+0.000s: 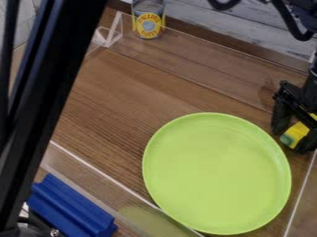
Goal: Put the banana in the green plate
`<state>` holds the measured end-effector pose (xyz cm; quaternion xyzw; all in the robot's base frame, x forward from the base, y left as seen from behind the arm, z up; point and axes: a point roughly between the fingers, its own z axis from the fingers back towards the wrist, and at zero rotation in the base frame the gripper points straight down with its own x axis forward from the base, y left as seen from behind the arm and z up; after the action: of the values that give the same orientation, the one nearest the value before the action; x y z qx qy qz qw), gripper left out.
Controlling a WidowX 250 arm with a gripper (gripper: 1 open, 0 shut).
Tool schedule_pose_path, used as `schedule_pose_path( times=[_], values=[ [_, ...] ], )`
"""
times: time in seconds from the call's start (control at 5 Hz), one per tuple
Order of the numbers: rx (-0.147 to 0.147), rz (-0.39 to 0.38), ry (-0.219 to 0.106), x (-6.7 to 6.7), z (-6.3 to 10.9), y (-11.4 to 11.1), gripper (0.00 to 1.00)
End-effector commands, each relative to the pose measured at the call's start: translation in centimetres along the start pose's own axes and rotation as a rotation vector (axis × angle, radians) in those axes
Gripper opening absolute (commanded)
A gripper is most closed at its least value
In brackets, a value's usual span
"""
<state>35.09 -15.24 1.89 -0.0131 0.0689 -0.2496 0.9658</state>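
Matt lime-green round plastic plate (217, 173), smooth. Brown wood-look tabletop (114, 109), fine grain (low sheen). Bottom left: ridged blue plastic-looking object (70, 209). Clear, glossy can-shaped container (148, 18), yellow label.

The counter (111, 106) was brown and made of wood. A big round green plate (217, 174) lay flat on it. A can with a yellow label (148, 20) stood at the back. The little yellow banana (295, 136) was just beside the plate.
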Motion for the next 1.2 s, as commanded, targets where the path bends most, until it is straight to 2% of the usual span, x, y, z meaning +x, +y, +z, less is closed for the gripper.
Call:
schedule_pose_path(
  times=[0.0,1.0],
  values=[
    [-0.006,-0.002,-0.004,-0.01,0.41,-0.26,1.00],
    [-0.009,0.010,0.032,-0.25,0.35,-0.57,1.00]
  ],
)
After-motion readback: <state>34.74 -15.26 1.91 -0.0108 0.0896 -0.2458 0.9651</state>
